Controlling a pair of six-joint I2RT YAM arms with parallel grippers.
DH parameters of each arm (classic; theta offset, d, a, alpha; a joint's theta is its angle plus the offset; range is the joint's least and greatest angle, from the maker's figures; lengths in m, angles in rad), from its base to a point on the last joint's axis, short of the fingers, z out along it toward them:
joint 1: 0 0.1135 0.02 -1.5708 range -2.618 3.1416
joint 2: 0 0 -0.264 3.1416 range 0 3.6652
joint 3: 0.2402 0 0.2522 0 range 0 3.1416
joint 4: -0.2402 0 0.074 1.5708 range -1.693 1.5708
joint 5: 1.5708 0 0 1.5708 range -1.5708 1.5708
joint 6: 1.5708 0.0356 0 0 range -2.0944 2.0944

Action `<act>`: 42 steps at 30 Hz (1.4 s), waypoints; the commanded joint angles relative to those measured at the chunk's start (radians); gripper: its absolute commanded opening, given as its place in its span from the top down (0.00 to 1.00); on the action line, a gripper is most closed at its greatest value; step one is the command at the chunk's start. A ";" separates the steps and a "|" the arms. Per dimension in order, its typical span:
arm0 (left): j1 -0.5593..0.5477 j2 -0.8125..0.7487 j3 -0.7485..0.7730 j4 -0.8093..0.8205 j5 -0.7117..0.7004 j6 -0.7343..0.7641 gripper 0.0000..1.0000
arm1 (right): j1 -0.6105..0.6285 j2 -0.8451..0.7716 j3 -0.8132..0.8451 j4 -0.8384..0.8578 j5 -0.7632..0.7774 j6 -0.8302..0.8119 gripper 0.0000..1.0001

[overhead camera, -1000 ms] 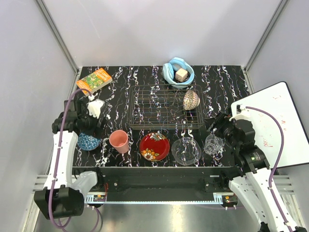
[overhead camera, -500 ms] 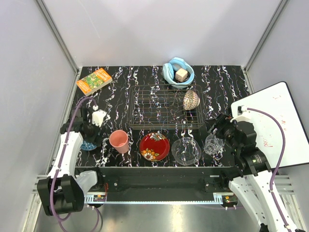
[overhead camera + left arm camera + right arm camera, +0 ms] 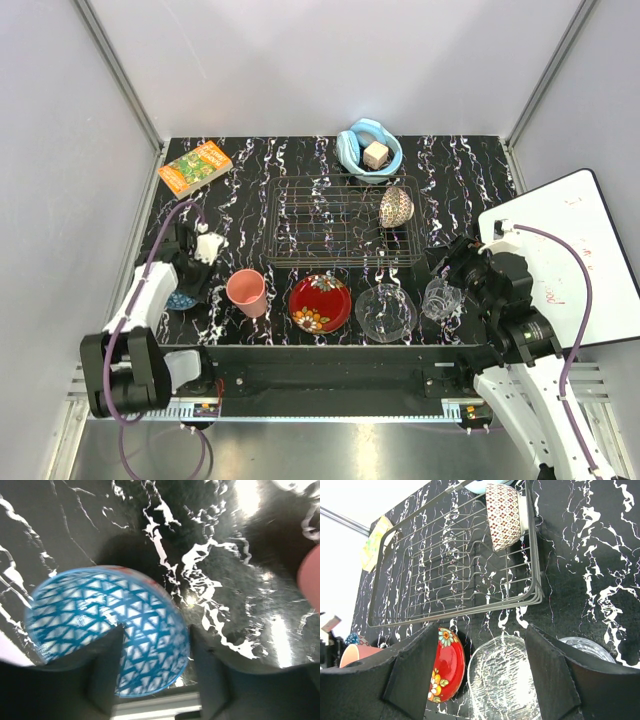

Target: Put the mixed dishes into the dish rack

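Five dishes stand in a row along the near edge of the black, white-veined worktop (image 3: 460, 180), from left corner to right: small blue lattice-patterned bowl (image 3: 100, 625), pink plastic cup (image 3: 246, 292), red floral plate (image 3: 320, 303), clear glass bowl (image 3: 386, 312), clear glass cup (image 3: 442, 298). All five are outside the rack. One rectangular thin-wire metal dish rack (image 3: 330, 225) sits mid-worktop, just beyond the plate and glass bowl. It holds one brown-patterned bowl (image 3: 396, 206), set on edge at its far right corner. Left tool (image 3: 156, 645): low over the blue bowl, one finger over its inside, the other outside the rim; whether the jaws pinch the wall cannot be told. Right tool (image 3: 482, 630): jaws wide apart, empty, above the near right end of the rack. At the far edge is a light-blue bowl (image 3: 368, 150) with a tan cube; at the far left corner, an orange-green book (image 3: 195, 167).
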 commanded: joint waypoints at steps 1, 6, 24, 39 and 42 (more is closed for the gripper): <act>0.006 0.071 0.010 0.067 -0.033 0.000 0.54 | 0.006 0.002 0.017 0.009 -0.001 0.010 0.22; 0.004 0.119 0.039 0.073 -0.027 -0.014 0.76 | 0.006 -0.009 0.017 0.007 0.002 0.013 0.22; -0.171 0.062 0.828 -0.249 0.422 -0.377 1.00 | 0.008 0.017 0.043 0.042 0.011 -0.014 0.23; -0.764 0.556 1.142 -0.028 0.904 -0.819 1.00 | 0.006 -0.090 0.072 0.006 0.096 -0.025 0.23; -0.823 0.649 1.183 0.052 0.946 -0.946 1.00 | 0.006 -0.099 0.075 -0.019 0.123 -0.024 0.23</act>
